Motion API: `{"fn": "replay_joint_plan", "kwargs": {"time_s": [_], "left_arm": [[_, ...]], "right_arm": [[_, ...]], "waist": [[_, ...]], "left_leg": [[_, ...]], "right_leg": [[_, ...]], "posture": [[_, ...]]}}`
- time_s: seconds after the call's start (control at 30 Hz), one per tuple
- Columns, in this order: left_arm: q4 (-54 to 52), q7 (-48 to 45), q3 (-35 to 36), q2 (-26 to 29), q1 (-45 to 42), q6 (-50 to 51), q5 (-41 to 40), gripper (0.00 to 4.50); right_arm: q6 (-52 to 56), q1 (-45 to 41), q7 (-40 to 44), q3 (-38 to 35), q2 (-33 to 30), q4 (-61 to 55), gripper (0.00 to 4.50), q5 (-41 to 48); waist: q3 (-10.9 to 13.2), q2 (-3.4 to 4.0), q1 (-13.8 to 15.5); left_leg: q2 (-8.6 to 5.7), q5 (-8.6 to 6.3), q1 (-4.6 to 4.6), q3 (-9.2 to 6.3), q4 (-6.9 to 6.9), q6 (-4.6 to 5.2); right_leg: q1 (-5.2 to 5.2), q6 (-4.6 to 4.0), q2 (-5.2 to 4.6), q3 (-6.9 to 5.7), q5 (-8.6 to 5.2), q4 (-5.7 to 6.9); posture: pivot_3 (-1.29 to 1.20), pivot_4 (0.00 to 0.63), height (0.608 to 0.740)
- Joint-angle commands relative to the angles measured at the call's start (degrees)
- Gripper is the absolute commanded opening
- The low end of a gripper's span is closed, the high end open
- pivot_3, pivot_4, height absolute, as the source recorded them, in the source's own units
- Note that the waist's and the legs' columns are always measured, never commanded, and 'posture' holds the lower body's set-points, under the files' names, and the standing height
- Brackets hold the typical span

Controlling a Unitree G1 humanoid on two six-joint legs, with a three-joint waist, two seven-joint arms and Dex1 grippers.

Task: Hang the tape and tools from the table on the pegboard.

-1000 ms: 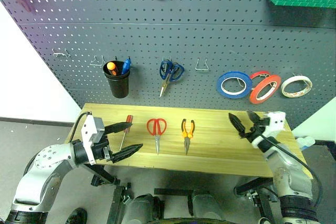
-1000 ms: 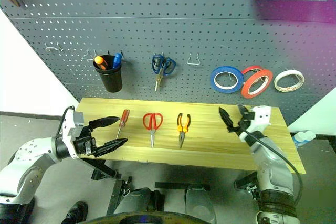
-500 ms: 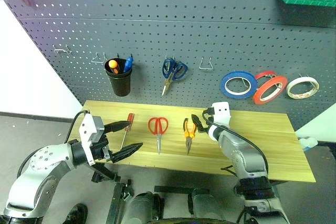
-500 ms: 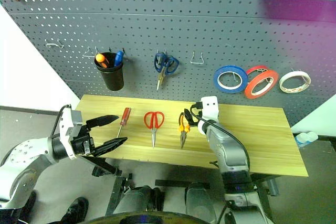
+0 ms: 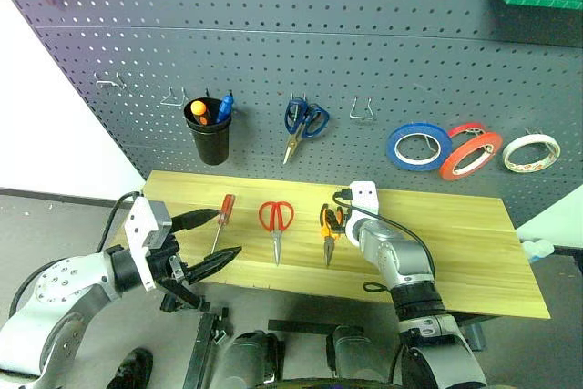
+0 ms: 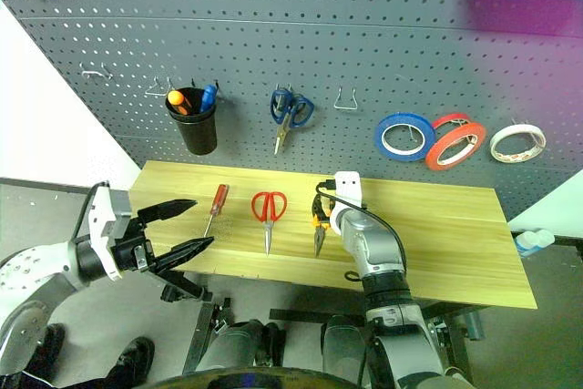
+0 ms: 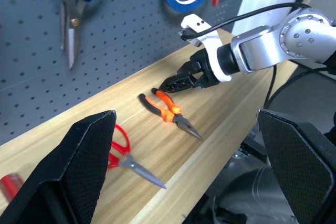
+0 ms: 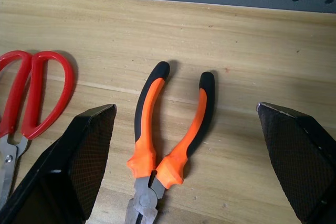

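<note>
The left end effector, two black fingers spread wide apart and empty, hovers off the near left edge of the light wooden plank desk, at about 8 o'clock from the tools. The right end effector, fingers likewise apart and gripping nothing, hangs just over the handles of the orange-and-black-handled pliers.

The pliers lie flat mid-desk. At their 9 o'clock lie the red-handled scissors, then the slim screwdriver with the translucent red handle.

On the dark grey perforated pegboard beyond, the flat red-orange tape roll hangs at 2 o'clock from the pliers, just beside a blue tape roll. Blue-handled scissors hang at 12 o'clock, a black cup at 10.
</note>
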Motion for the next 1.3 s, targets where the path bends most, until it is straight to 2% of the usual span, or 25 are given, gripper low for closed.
{"fn": "replay_joint_plan", "kwargs": {"time_s": [0.03,0.53,1.1,1.3], "left_arm": [[-1.9,-0.3,2.3,0.3,1.0,-1.2,-0.8,4.5],[0.7,-4.2,4.0,-0.1,6.9,-6.6,0.6,4.5],[-0.7,-4.7,6.8,0.7,8.9,-5.7,-0.4,4.5],[-3.7,-4.5,9.6,0.3,13.2,-5.3,-1.4,4.5]], "right_arm": [[0.0,-1.5,-0.5,-0.4,1.5,1.8,4.48,-0.3],[-8.9,-7.8,-3.7,-2.0,4.0,18.6,4.48,-2.9],[-11.9,-9.8,-6.3,-2.2,5.5,25.1,4.48,-4.8],[-12.4,-9.8,-7.3,-0.7,4.8,26.8,4.48,-7.5]], "waist": [[0.0,-0.02,0.0],[0.4,0.04,0.1],[0.5,0.01,1.4],[0.6,-0.06,1.4]], "left_leg": [[0.0,0.0,0.0,0.0,-0.01,0.0],[0.0,0.0,0.0,-0.01,-0.16,0.0],[0.0,0.03,-0.01,0.0,-0.84,-0.06],[0.0,0.03,-0.01,-0.01,-0.86,-0.06]], "right_leg": [[0.0,0.0,0.0,0.0,0.0,-0.01],[-0.04,-0.01,0.0,-0.03,0.0,-0.13],[-0.06,-0.03,0.0,-0.09,0.02,-0.77],[-0.06,-0.04,0.0,-0.09,0.02,-0.78]], "posture": [[0.08,0.098,0.74],[0.12,0.101,0.74],[0.13,0.108,0.74],[0.15,0.116,0.74]]}}
